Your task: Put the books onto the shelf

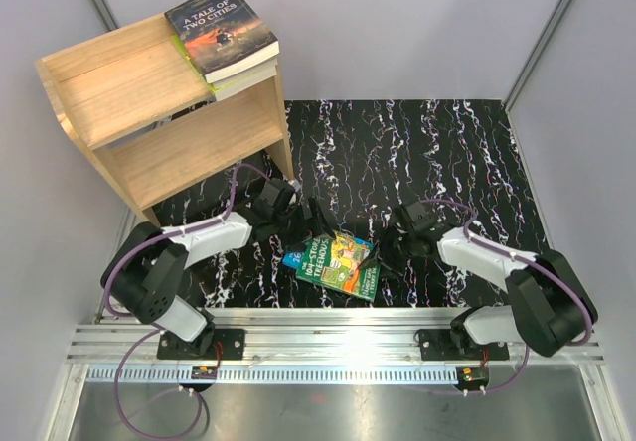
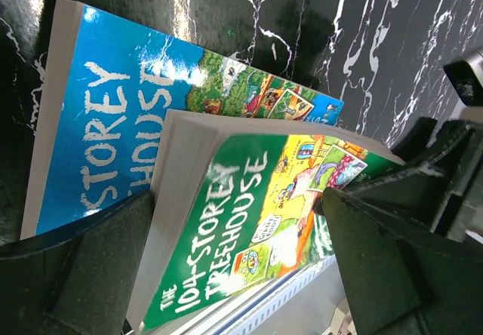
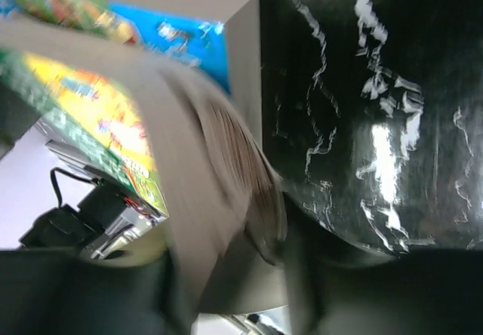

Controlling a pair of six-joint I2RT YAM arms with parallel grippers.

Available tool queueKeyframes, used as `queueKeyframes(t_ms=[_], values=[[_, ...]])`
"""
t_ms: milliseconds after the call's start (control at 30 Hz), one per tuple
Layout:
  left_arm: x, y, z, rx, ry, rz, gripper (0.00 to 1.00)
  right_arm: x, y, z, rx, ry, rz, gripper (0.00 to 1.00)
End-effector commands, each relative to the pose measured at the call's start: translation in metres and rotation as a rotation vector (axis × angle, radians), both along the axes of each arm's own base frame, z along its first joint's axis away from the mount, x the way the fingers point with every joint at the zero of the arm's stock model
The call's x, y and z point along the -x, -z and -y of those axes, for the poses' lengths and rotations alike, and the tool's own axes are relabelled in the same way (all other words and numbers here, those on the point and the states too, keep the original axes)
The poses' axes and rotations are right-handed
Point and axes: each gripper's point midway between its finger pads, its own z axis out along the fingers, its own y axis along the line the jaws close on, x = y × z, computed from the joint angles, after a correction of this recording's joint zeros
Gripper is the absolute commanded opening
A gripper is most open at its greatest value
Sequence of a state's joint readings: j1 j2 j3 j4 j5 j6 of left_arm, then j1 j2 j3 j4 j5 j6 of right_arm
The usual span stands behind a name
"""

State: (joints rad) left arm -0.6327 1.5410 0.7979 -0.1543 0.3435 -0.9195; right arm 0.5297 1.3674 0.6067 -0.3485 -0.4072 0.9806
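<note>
The green Treehouse book (image 1: 348,262) lies on the black marbled mat (image 1: 427,153), stacked askew on the blue book (image 1: 295,258), whose corner pokes out from under it on the side nearest the shelf (image 1: 149,93). In the left wrist view the green book's (image 2: 241,229) page edge rests on the blue book's cover (image 2: 98,116). The left gripper (image 1: 303,220) sits just beside the green book on its shelf-facing side, jaws spread wide, one finger to each side of the book's near end and gripping nothing (image 2: 238,199). The right gripper (image 1: 388,247) is at the green book's opposite edge. Its wrist view is blurred, but the jaws stand about half open with the fanned pages (image 3: 90,101) running between them (image 3: 226,275) and the blue book (image 3: 173,33) beyond. Whether they actually pinch the book I cannot tell. Well apart from the green book, past the left gripper, the shelf carries A Tale of Two Cities (image 1: 221,29) on the right end of its upper tier, lying flat on a pale-edged book (image 1: 238,85).
</note>
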Motion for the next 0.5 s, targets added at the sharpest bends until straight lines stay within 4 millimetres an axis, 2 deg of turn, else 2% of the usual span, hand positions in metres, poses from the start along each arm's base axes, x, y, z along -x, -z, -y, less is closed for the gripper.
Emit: queueKeyframes(t_ms=[0,67,100,167,200,233,267,333,367,400,433,467], values=[[0.031,0.012,0.016,0.052,0.066,-0.093,0.99,-0.029,-0.034,-0.008,-0.02,0.048,0.145,0.35],[0.032,0.003,0.017,0.062,0.07,-0.083,0.99,-0.024,-0.044,-0.003,-0.004,0.042,0.139,0.26],[0.031,-0.003,0.017,0.067,0.069,-0.074,0.99,-0.023,-0.057,-0.002,-0.008,0.041,0.157,0.16],[0.034,-0.016,0.012,0.061,0.061,-0.061,0.99,-0.022,-0.07,0.0,-0.009,0.041,0.177,0.06],[0.032,-0.026,0.012,0.065,0.061,-0.04,0.99,-0.022,-0.084,0.001,-0.019,0.044,0.199,0.0],[0.031,-0.032,0.008,0.055,0.053,-0.021,0.99,-0.021,-0.092,0.001,-0.028,0.044,0.212,0.0],[0.036,-0.048,0.002,0.052,0.052,0.001,0.99,-0.021,-0.099,0.001,-0.037,0.049,0.222,0.0],[0.033,-0.072,-0.006,0.037,0.046,0.077,0.99,-0.023,-0.123,0.0,-0.069,0.06,0.26,0.0],[0.04,-0.077,-0.017,-0.001,0.04,0.067,0.99,-0.023,-0.131,-0.001,-0.083,0.073,0.267,0.0],[0.04,-0.109,-0.022,0.025,0.043,0.152,0.99,-0.027,-0.149,-0.003,-0.108,0.083,0.3,0.0],[0.038,-0.121,-0.03,0.007,0.019,0.195,0.99,-0.028,-0.159,-0.005,-0.126,0.095,0.309,0.0],[0.046,-0.127,-0.043,-0.028,0.009,0.193,0.99,-0.031,-0.169,-0.006,-0.144,0.101,0.328,0.0]])
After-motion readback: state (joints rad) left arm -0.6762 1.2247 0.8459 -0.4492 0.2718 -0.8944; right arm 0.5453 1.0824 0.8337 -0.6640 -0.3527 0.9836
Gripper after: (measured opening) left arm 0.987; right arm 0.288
